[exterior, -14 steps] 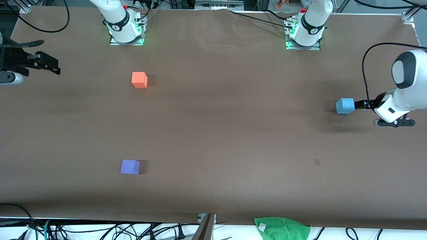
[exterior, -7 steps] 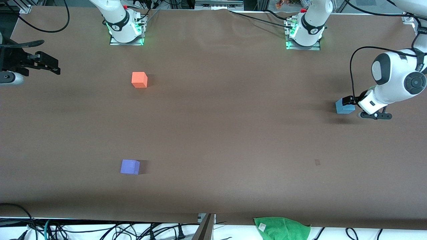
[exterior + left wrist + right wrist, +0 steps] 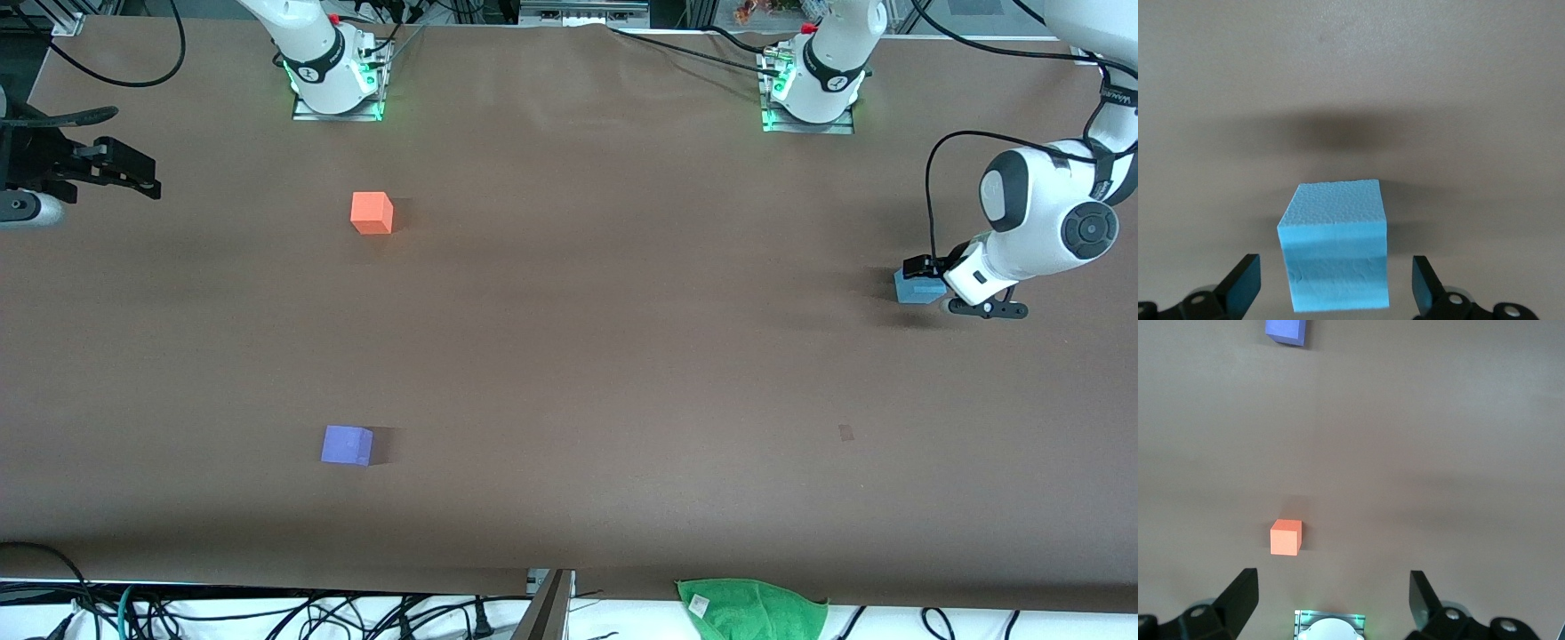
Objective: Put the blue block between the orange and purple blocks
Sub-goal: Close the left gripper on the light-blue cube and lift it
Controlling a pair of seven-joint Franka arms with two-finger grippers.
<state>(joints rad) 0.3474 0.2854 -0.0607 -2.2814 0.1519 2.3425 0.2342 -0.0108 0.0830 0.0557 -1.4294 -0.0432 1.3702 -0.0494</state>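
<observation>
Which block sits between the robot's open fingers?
The blue block, between the left gripper's open fingers. The orange block and purple block sit alone.

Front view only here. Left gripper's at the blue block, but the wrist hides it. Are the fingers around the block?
Observer: Yes. In the left wrist view the blue block sits between the left gripper's open fingers, with a gap on each side.
Operator: Square to them?
Observer: Roughly; its side faces are turned toward the fingers.
Operator: Right gripper?
Observer: The right wrist view shows the right gripper open and empty, waiting, with the orange block and purple block in sight.
</observation>
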